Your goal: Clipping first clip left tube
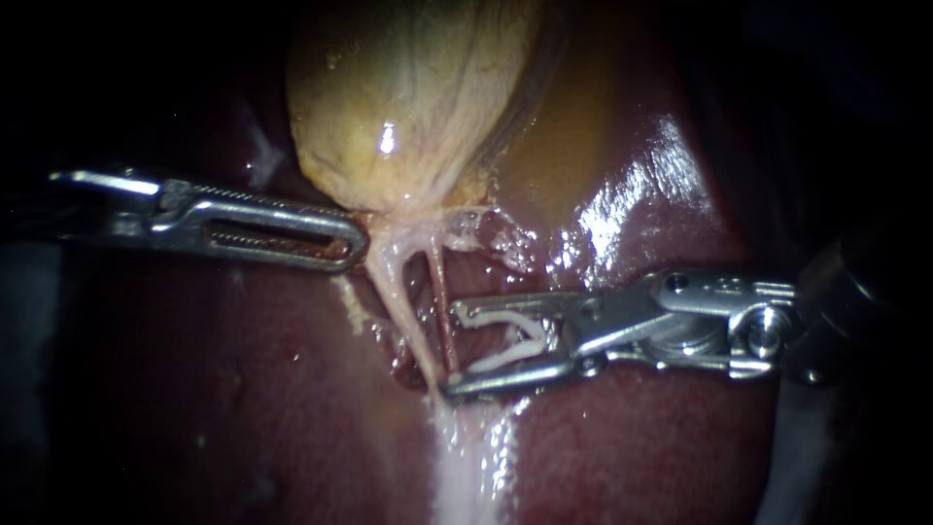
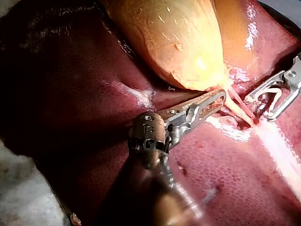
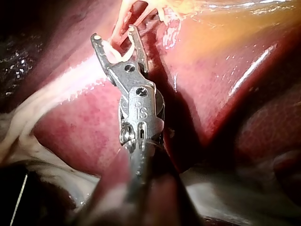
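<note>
The yellow gallbladder (image 1: 408,97) lies on the dark red liver (image 1: 661,447). From its neck two tubes run down: a pale left tube (image 1: 406,316) and a thin reddish right tube (image 1: 445,311). My left instrument (image 1: 358,243), with slotted jaws, is shut on the tissue at the gallbladder's neck (image 2: 220,98). My right instrument (image 1: 453,350) comes in from the right with jaws open and a white clip (image 1: 520,340) seated between them. Its jaw tips straddle the reddish tube; the pale tube lies just beyond them. In the right wrist view, tube tissue (image 3: 123,23) crosses the open jaws (image 3: 115,34).
A pale band of tissue (image 1: 466,467) runs down from where the tubes meet. Shiny yellowish tissue (image 1: 573,156) covers the liver to the right of the gallbladder. The edges of the endoscope view are dark.
</note>
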Robot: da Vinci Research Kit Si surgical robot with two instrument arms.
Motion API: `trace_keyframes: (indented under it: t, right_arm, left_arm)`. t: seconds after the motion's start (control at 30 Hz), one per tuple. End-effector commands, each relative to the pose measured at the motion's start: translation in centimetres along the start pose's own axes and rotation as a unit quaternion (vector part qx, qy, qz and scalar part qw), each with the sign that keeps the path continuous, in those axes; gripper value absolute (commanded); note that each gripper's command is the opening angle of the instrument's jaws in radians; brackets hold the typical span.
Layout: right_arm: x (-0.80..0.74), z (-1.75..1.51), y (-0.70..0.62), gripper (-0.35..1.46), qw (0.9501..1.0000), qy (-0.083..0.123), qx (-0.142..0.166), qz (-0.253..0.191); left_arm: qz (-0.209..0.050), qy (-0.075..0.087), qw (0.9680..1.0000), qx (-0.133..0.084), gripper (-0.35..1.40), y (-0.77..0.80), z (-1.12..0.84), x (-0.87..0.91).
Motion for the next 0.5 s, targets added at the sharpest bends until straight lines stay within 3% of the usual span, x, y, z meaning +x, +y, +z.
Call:
trace_keyframes:
  t: [0.03,0.5]
  right_arm:
    - [0.0,0.01,0.0,0.47,1.0,0.0,-0.001,0.0]
    - [-0.04,0.16,0.01,0.49,1.0,0.003,-0.004,-0.001]
  left_arm:
    - [0.0,0.0,1.0,0.0,-0.35,0.0,0.0,0.0]
    - [0.0,0.0,1.0,0.0,-0.35,0.0,0.0,0.0]
